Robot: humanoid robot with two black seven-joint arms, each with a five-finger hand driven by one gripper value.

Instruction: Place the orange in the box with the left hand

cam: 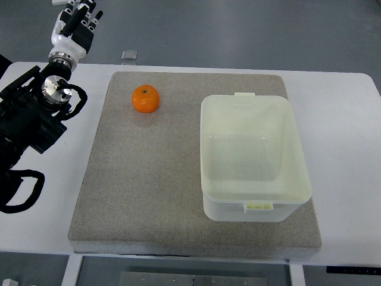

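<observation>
Orange [146,99] sits on the grey mat [149,196], apart from your left hand [76,24] and on its box side; bare mat lies between them. The box [256,205], translucent white and open-topped, stands further off past the orange, on the same mat. You see the hand raised beyond the white table's [351,155] far-left corner, gripping nothing, fingers straight and close together. Its fingertips are cut off by the frame's top edge.
</observation>
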